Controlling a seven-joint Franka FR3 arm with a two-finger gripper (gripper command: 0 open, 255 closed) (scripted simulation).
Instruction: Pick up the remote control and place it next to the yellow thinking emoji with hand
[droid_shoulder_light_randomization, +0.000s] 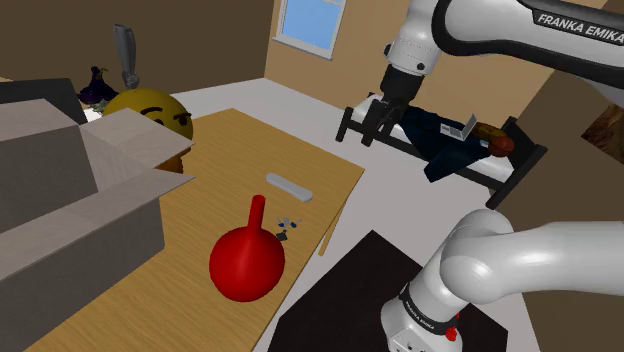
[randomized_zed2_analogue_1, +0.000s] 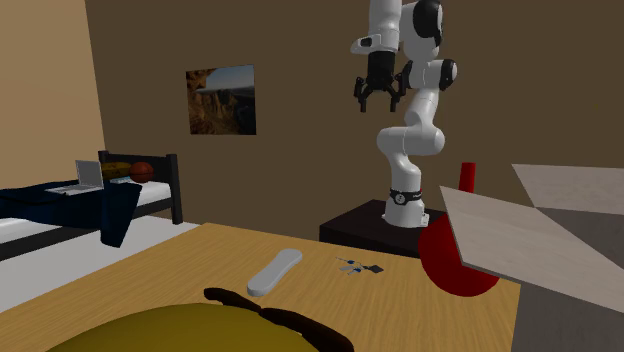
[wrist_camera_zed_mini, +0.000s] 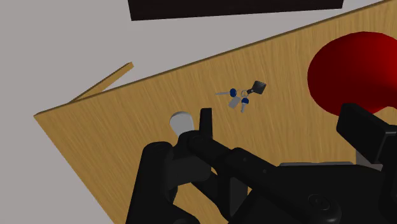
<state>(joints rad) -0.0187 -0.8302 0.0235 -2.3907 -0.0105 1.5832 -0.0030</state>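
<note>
Nothing done yet: the remote (droid_shoulder_light_randomization: 289, 187) lies untouched on the bench (droid_shoulder_light_randomization: 230, 150), far from the emoji (droid_shoulder_light_randomization: 150, 112); the pincer (randomized_zed2_analogue_1: 378, 100) hangs released overhead.

The surface (droid_shoulder_light_randomization: 240, 150) is light wood with a fine straight grain and a matt finish. The remote control (droid_shoulder_light_randomization: 289, 188) is plain pale grey and smooth, its material not evident. The red vase (droid_shoulder_light_randomization: 246, 262) is smooth with a faint sheen. The keys (wrist_camera_zed_mini: 240, 97) have grey, metal-looking blades and blue heads. The arm (droid_shoulder_light_randomization: 540, 255) has smooth, slightly glossy white shells, and the hand (randomized_zed2_analogue_1: 380, 98) is matt black. The open box (droid_shoulder_light_randomization: 70, 190) is flat, dull grey. The yellow emoji (droid_shoulder_light_randomization: 150, 110) looks smooth and matt. The dark blue blanket (droid_shoulder_light_randomization: 440, 155) falls in folds like cloth.
</note>
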